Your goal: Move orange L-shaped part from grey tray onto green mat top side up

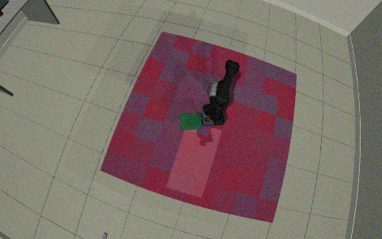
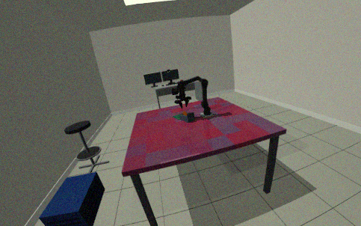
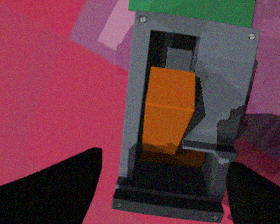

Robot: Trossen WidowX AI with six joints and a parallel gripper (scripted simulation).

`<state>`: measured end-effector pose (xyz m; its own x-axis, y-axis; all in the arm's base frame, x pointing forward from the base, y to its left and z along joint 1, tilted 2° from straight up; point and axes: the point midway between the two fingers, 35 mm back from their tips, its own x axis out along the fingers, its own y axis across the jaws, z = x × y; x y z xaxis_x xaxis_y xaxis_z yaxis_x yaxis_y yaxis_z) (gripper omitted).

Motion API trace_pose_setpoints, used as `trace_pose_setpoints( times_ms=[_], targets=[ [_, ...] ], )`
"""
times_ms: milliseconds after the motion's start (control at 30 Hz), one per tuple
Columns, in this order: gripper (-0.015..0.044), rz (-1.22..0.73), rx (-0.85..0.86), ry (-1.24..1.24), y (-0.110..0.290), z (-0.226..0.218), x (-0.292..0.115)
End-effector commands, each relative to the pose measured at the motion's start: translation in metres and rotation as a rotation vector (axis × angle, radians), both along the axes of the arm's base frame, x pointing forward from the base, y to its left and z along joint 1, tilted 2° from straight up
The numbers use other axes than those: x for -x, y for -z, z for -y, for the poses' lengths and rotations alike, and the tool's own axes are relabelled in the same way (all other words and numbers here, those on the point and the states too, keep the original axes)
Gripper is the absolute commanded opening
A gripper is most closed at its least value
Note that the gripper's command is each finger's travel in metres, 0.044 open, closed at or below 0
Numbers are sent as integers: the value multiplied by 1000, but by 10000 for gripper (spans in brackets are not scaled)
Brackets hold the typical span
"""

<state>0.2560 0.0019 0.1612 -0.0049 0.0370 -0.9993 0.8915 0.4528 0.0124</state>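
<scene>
Orange L-shaped part [image 2: 184, 113] [image 3: 169, 107], tilted in grey tray's [image 1: 206, 123] [image 2: 190, 117] [image 3: 226, 65] pocket, smooth-faced, black pincer [image 2: 184, 107] [image 3: 165, 164] spread apart, empty.

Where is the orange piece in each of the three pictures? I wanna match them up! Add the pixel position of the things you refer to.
Top: near the middle, a speck of the orange piece [image 1: 208, 119] [image 2: 184, 114] [image 3: 169, 107] peeks out beside the arm.
Exterior: near the middle, a tiny bit under the gripper [image 1: 209, 119] [image 2: 184, 107] [image 3: 165, 164].
Wrist: big, around the middle, in the tray.
Shared landmark: the green mat [image 1: 191, 121] [image 2: 177, 117] [image 3: 201, 10].

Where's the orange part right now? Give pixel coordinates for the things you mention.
The orange part [image 2: 184, 113] [image 3: 170, 107] sits tipped up in the pocket of the grey tray [image 2: 191, 117] [image 3: 230, 65], below the open gripper [image 2: 183, 106] [image 3: 165, 164]; in the wrist view, the green mat [image 1: 191, 121] [image 2: 177, 117] [image 3: 196, 9] lies beyond the tray.
</scene>
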Motion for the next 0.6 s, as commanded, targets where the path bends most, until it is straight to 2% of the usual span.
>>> trace_pose_setpoints(
  times_ms=[0,200,567],
  targets=[
    [280,-1,6,40,5,2,-1],
    [280,-1,6,40,29,1,-1],
    [280,-1,6,40,42,1,-2]
  ],
)
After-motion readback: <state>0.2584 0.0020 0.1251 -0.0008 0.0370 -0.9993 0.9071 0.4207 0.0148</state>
